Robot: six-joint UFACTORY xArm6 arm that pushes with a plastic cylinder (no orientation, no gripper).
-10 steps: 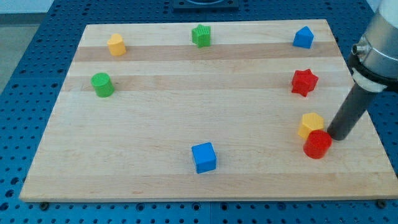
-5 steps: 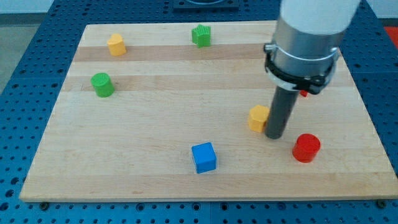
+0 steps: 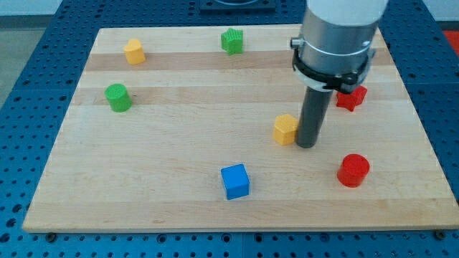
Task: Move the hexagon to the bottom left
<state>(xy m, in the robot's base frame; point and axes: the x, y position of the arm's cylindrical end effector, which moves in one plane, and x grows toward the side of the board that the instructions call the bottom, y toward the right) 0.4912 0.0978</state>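
Note:
The yellow hexagon block (image 3: 285, 129) lies on the wooden board (image 3: 179, 150), right of centre. My tip (image 3: 307, 145) stands right against the hexagon's right side, touching it. The dark rod rises from there into the grey arm body at the view's top right. The blue cube (image 3: 235, 181) lies below and to the left of the hexagon.
A red cylinder (image 3: 353, 170) lies to the lower right of my tip. A red star (image 3: 352, 97) is partly hidden behind the arm. A yellow block (image 3: 133, 51) and a green cylinder (image 3: 117, 97) lie at the upper left, and a green block (image 3: 232, 40) at the top centre.
My tip has swept left and slightly up, pushing the yellow hexagon from beside the red cylinder toward the board's middle. The red cylinder stayed behind. The arm now hides the blue block at top right.

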